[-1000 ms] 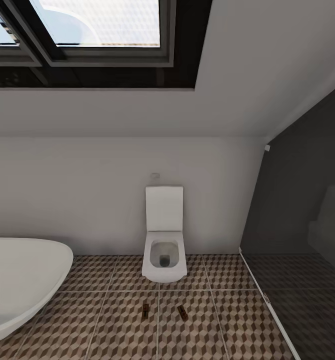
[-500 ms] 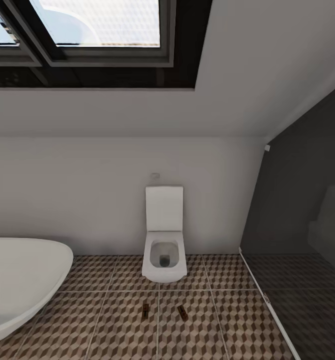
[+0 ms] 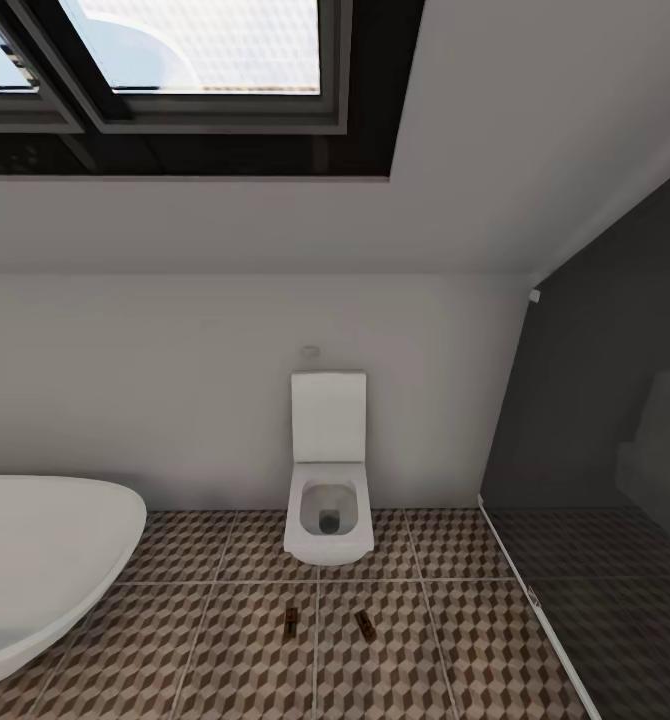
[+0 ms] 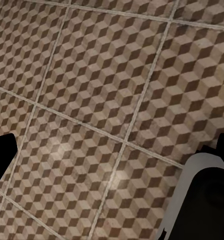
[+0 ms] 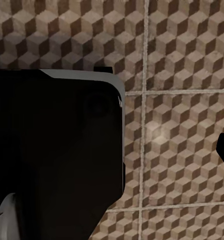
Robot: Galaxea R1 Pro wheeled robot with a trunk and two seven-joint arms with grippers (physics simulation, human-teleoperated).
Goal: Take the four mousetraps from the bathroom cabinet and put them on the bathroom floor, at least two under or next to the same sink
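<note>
Lying well apart from unseen fingers, grip state indeterminable, two small flat brown wooden mousetraps [image 3: 291, 621] look light, stiff; pinch board edges.

A white toilet [image 3: 327, 470] is sitting against the pale back wall [image 3: 155, 380], its lid standing upright and its bowl open. A small round flush button [image 3: 310, 352] is showing on the wall just above the lid. The curved white rim of a bathtub [image 3: 45, 560] is filling the lower left corner. Overhead, a dark-framed skylight [image 3: 190, 60] is letting in pale daylight through the sloped ceiling [image 3: 535, 130]. At the right, a dark glass shower screen [image 3: 595, 440] is rising from a dark shower floor [image 3: 615, 620].
</note>
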